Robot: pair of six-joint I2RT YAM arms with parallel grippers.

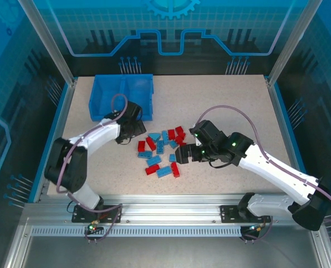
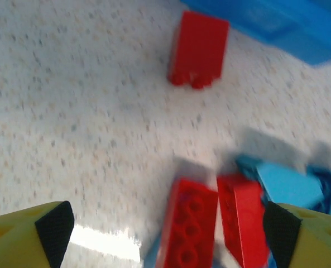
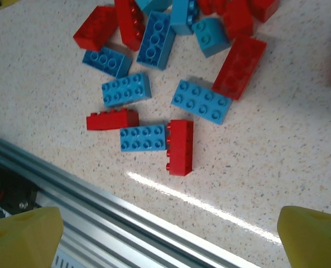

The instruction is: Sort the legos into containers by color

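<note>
Red and light blue legos lie in a loose pile mid-table, between my two grippers. The blue bin with its two containers stands at the back left; I cannot make out any bricks inside it. My left gripper is open at the pile's left edge. Two red bricks lie on the table between its fingertips, untouched, and light blue bricks lie to their right. A lone red brick lies close to the bin wall. My right gripper hangs open above the pile's right edge.
The aluminium rail of the table's front edge runs nearer to me than my right gripper. Bare tabletop stretches to the right of the bin and behind the pile. Frame posts and glass walls close in the back and sides.
</note>
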